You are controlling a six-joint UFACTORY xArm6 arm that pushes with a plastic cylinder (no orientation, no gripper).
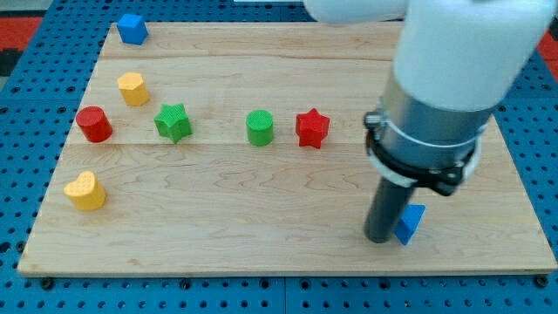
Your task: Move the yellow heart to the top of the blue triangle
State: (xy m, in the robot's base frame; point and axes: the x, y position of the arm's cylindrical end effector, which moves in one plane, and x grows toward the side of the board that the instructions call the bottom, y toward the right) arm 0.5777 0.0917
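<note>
In the camera view, the pale wooden board (288, 218) lies on a blue pegboard surface (26, 253). There is no claw to open or close: the arm ends in a straight dark rod, and my tip (381, 238) rests on the board near the view's bottom right, touching or just beside the left side of the small blue triangle block (411, 222).

The yellow heart-shaped block (85, 191) sits far off at the view's left edge, well apart from the tip.

Above it stand a red cylinder block (93, 124) and a yellow hexagonal block (132, 88); a blue cube (132, 28) sits at the top left corner.

Along the middle lie a green star block (173, 121), a green cylinder block (259, 127) and a red star block (311, 128).
</note>
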